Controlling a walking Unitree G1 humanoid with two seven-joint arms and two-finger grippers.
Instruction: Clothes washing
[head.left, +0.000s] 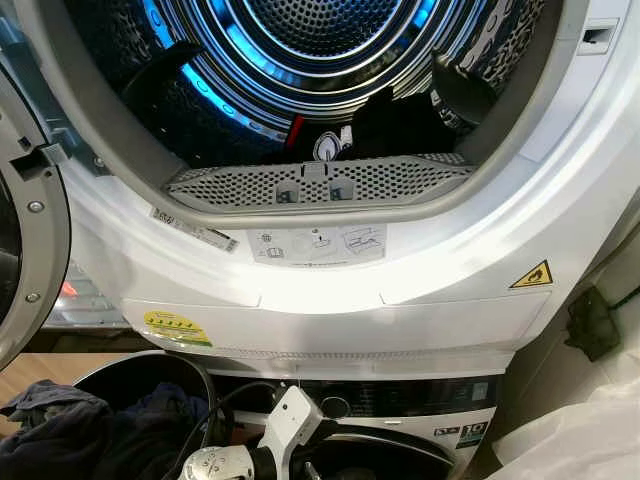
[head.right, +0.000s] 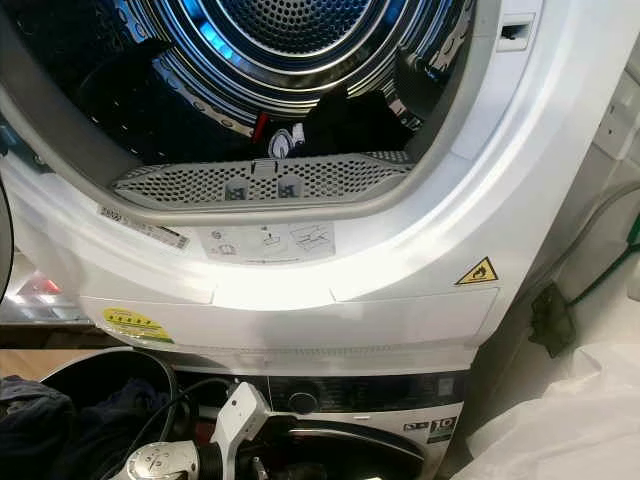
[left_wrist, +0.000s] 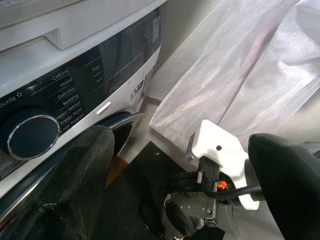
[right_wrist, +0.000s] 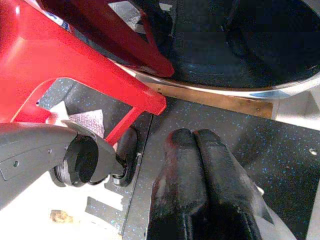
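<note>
Upper dryer drum (head.left: 300, 40) stands open across the top of the head views with dark clothes (head.left: 400, 120) lying at its lower front lip behind the lint filter grille (head.left: 320, 182); more dark laundry (head.left: 60, 430) sits lower left by the bottom washer (head.left: 400, 405). Left gripper (left_wrist: 175, 190) has fingers spread wide, nothing held, low beside the washer's control dial (left_wrist: 30, 137); right gripper (right_wrist: 200, 170) has fingers pressed together, empty, over the speckled floor (right_wrist: 280, 150) near a red stool (right_wrist: 60, 55). Likely best: raise the left arm, enter the drum centre above the grille, pinch one garment.
</note>
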